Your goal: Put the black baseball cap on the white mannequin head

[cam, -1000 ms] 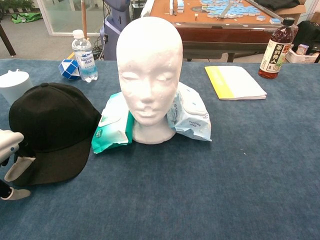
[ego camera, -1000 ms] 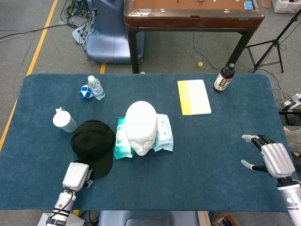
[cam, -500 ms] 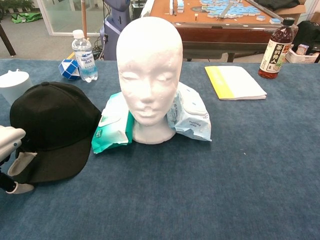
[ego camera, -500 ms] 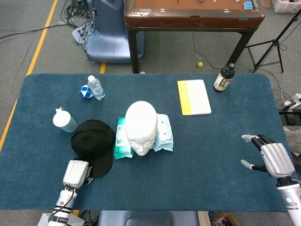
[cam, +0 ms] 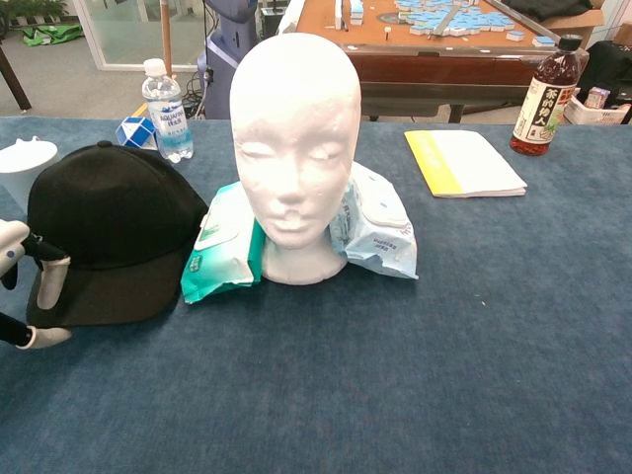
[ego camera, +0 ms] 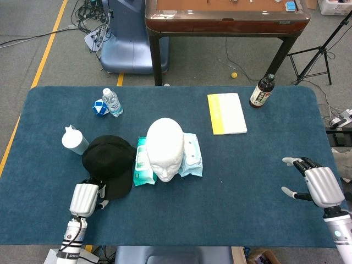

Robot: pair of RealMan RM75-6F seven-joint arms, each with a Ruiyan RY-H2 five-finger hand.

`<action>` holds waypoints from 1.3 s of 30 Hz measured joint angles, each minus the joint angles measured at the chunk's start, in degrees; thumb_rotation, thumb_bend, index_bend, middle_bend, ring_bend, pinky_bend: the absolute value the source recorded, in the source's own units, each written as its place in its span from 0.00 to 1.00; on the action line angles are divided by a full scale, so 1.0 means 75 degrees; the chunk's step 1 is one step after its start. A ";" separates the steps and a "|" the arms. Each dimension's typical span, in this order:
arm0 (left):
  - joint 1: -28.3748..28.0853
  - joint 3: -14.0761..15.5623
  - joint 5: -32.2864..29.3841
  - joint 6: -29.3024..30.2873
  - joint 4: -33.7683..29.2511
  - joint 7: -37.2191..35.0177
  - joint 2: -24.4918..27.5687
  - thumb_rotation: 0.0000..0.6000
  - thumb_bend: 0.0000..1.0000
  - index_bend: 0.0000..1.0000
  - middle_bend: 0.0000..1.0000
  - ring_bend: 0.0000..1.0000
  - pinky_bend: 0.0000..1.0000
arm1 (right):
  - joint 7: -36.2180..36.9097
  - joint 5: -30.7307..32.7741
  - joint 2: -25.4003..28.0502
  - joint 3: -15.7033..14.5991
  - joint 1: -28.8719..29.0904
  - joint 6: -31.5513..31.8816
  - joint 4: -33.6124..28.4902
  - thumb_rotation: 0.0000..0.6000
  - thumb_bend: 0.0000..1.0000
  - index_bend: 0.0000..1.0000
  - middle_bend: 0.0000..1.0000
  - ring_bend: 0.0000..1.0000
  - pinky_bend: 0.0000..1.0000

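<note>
The black baseball cap [ego camera: 109, 159] lies on the blue table just left of the white mannequin head [ego camera: 165, 146], which stands upright at the table's middle. My left hand [ego camera: 84, 199] is at the cap's near edge and pinches the brim, with a finger over it and the thumb under it. In the chest view the cap [cam: 114, 222] sits tilted up beside the mannequin head [cam: 294, 138], and the left hand [cam: 25, 286] shows at the frame's left edge. My right hand [ego camera: 316, 184] hovers open at the table's right edge, far from both, holding nothing.
Two wet-wipe packs [ego camera: 144, 162] [ego camera: 191, 154] flank the mannequin's base. A white lidded cup [ego camera: 75, 139], a water bottle [ego camera: 112, 102] and a blue-white cube [ego camera: 99, 106] stand behind the cap. A yellow booklet [ego camera: 226, 113] and a dark bottle [ego camera: 262, 91] are at the back right.
My left hand has taken hold of the cap's brim and moved a little up and forward. The cap's brim has lifted and its crown has tipped up. The right hand has not moved.
</note>
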 measured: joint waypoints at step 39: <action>-0.0056 -0.0305 0.0559 0.0922 0.1786 -0.2710 -0.0838 1.00 0.38 0.53 0.34 0.20 0.42 | 0.0058 0.0024 0.0020 0.0013 0.0006 -0.0017 -0.0002 1.00 0.02 0.28 0.37 0.29 0.46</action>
